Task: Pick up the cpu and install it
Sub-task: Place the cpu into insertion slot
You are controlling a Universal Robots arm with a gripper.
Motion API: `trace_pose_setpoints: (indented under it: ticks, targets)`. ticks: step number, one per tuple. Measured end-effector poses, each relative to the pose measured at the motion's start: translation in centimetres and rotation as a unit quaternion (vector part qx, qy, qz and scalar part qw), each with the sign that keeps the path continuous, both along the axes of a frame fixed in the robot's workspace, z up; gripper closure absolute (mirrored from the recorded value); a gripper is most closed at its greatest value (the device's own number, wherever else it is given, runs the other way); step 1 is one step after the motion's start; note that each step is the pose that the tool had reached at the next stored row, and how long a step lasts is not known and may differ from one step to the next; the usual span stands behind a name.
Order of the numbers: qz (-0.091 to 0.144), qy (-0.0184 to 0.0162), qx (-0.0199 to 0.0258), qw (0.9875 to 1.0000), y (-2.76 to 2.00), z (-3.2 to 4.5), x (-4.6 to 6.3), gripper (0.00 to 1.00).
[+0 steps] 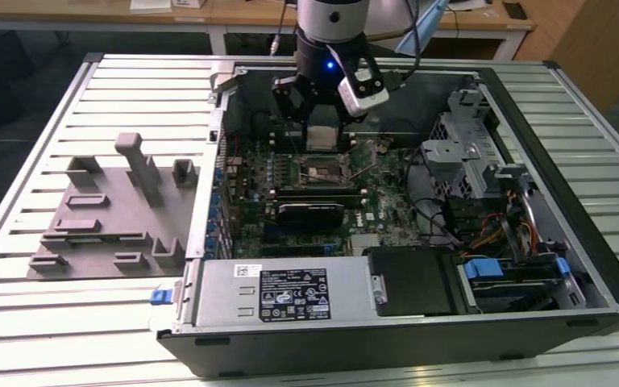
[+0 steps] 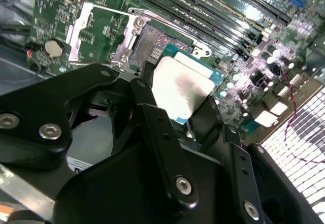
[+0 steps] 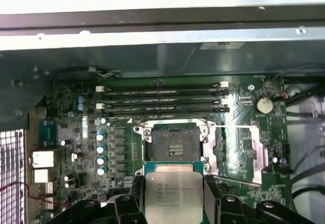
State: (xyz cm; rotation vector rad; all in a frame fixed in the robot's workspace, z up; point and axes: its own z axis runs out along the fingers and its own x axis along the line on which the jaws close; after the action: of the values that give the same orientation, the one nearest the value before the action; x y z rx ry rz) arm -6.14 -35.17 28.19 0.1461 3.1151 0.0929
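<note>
The cpu (image 3: 173,196) is a flat square chip with a silver-grey top, held between my black fingers (image 3: 210,194). My gripper (image 1: 324,135) is shut on it inside the open computer case, just above the motherboard. The empty black socket (image 3: 176,145) lies directly beside the chip, with its metal load plate (image 3: 238,150) swung open to one side. In the second wrist view the cpu (image 2: 180,84) hangs tilted over the edge of the socket (image 2: 147,49), apart from it. In the exterior view the socket (image 1: 326,171) sits just in front of the gripper.
A grey fixture tray (image 1: 116,210) lies on the slatted table at the exterior view's left. The power supply (image 1: 277,294) fills the case's near side, with a drive cage (image 1: 471,153) and cables at the right. Memory slots (image 3: 162,99) run beside the socket.
</note>
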Motion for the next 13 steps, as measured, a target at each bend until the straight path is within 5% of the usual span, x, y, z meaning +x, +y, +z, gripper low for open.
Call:
trace_pose_setpoints:
  ticks: [6,13]
  targets:
    - [-0.047,0.0000,-0.0001,0.9989,0.00,0.00,0.00,0.45]
    - [-0.102,0.0000,-0.0001,0.9948,0.00,-0.02,0.00,0.45]
